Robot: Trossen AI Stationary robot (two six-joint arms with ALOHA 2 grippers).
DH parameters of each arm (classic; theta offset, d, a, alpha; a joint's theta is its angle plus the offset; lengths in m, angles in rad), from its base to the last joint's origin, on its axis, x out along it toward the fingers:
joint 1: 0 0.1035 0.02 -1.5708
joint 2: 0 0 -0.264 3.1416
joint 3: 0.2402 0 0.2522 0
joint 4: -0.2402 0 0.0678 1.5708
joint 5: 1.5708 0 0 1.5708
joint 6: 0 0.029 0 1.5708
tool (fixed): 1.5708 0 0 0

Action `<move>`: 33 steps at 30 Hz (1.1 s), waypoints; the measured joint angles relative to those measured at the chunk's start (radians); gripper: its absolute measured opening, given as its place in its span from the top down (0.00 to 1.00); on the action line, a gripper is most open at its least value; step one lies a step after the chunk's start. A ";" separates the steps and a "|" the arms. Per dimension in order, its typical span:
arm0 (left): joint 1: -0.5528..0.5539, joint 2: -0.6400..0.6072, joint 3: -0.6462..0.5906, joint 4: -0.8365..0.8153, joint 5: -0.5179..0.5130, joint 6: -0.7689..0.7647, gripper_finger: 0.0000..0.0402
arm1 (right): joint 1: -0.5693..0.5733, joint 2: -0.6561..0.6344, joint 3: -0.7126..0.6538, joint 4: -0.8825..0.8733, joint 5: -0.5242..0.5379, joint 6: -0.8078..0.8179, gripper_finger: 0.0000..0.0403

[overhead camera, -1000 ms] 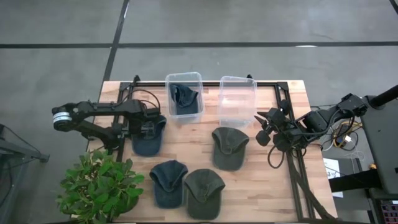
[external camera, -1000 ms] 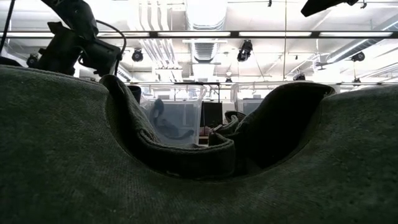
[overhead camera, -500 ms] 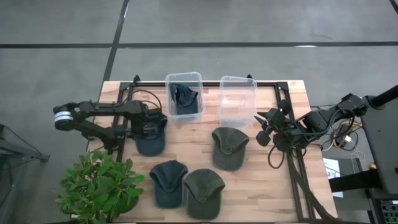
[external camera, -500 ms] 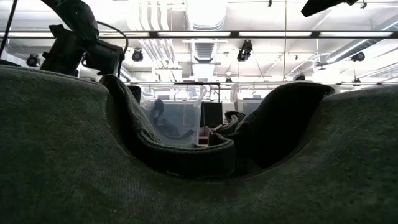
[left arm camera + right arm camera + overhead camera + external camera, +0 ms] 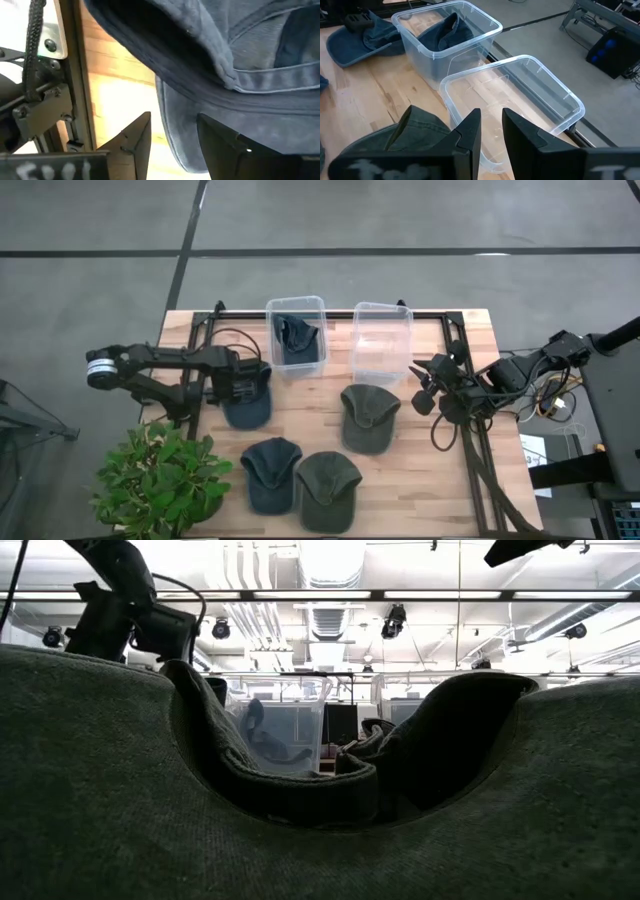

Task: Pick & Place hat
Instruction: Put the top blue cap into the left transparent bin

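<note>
Hat [image 5: 295,337] in left bin [image 5: 271,311]

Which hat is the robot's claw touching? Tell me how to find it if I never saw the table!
Start at the two clear bins at the back of the wooden table; the left bin has a blue hat in it. Just left of that bin, at the left claw, lies the blue hat. It is the only loose hat with a claw on it; the other three lie by themselves.

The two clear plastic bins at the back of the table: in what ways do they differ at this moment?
The left bin holds a crumpled blue hat; the right bin holds nothing. The left bin sits slightly farther back; the right bin reaches nearer the green hat. Both are clear, rectangular, open-topped and upright.
</note>
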 joint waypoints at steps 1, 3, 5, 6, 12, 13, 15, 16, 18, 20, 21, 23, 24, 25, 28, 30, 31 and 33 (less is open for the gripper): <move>0.000 0.000 -0.008 0.017 0.005 -0.001 0.62 | 0.000 0.000 0.000 0.000 0.000 0.000 0.82; 0.000 0.000 -0.023 0.054 0.015 -0.001 0.62 | 0.000 0.000 0.000 0.001 -0.001 0.001 0.81; 0.000 0.000 -0.037 0.091 0.024 -0.001 0.62 | 0.000 0.000 0.000 0.001 -0.002 0.001 0.80; 0.000 0.000 -0.043 0.107 0.034 0.000 0.62 | 0.000 0.000 0.000 0.001 -0.002 0.001 0.80; 0.000 -0.001 -0.049 0.131 0.056 0.020 0.62 | 0.000 0.000 0.000 0.001 -0.002 0.004 0.79; 0.000 -0.002 -0.049 0.132 0.053 0.024 0.62 | 0.000 0.000 0.000 0.001 -0.002 0.004 0.80; 0.000 -0.002 -0.049 0.134 0.047 0.030 0.63 | 0.000 0.000 0.000 0.001 -0.002 0.004 0.80; 0.000 -0.002 -0.049 0.134 0.047 0.030 0.63 | 0.000 0.000 0.000 0.001 -0.002 0.003 0.81; 0.000 -0.004 -0.049 0.136 0.047 0.035 0.65 | 0.000 0.000 0.000 0.001 -0.002 0.001 0.82; 0.000 -0.008 -0.049 0.145 0.047 0.041 0.67 | 0.000 0.000 0.000 0.001 -0.002 0.001 0.82; 0.000 -0.009 -0.049 0.148 0.047 0.041 0.68 | 0.000 0.000 0.000 0.001 -0.002 0.001 0.82; 0.000 -0.015 -0.049 0.152 0.046 0.041 0.70 | 0.000 0.000 0.000 0.001 -0.002 0.001 0.82; 0.000 -0.019 -0.049 0.152 0.046 0.042 0.70 | 0.000 0.000 0.000 0.000 -0.002 0.001 0.81; 0.000 -0.024 -0.049 0.153 0.045 0.042 0.71 | 0.000 0.000 0.000 0.000 -0.002 0.001 0.81; 0.000 -0.044 -0.049 0.167 0.044 0.047 0.71 | 0.000 0.000 0.000 0.000 -0.002 0.000 0.80; 0.000 -0.056 -0.049 0.171 0.044 0.047 0.71 | 0.000 0.000 0.000 0.000 -0.001 0.000 0.79; 0.000 -0.063 -0.049 0.176 0.044 0.047 0.71 | 0.000 0.000 0.000 0.000 -0.002 0.000 0.79; 0.000 -0.074 -0.049 0.187 0.043 0.047 0.71 | 0.000 0.000 0.000 0.000 -0.001 0.000 0.79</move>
